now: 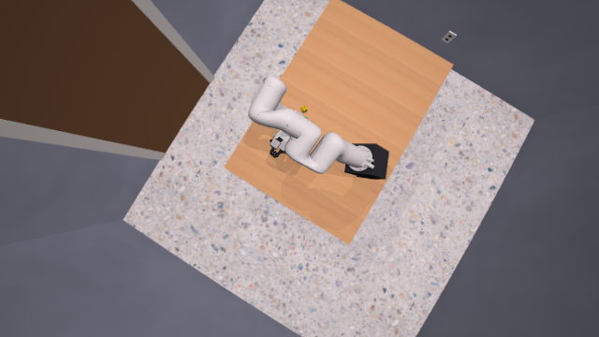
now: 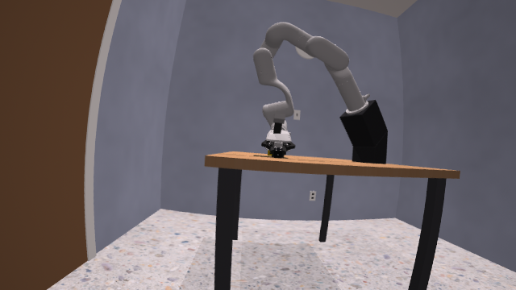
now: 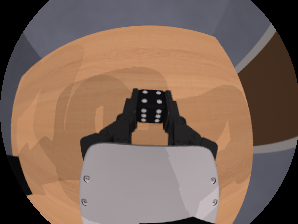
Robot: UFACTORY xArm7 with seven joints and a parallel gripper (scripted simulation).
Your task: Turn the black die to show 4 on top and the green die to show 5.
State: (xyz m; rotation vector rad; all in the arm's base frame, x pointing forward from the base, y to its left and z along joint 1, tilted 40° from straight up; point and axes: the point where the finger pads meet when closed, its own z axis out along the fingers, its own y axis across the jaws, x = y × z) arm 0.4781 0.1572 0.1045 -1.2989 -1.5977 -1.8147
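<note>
The black jaws of the white arm's gripper hold the small black white-pipped die low above the wooden counter; a small yellow die sits nearby.

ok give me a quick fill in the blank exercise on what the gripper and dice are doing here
1. The gripper is shut on the ____ die.
2. In the wrist view, the face of that die turned to the camera shows ____ pips.
3. In the top view, the ____ die shows beside the arm.
4. The arm's black base stands on the ____.

Missing words: black; six; yellow; table
</note>
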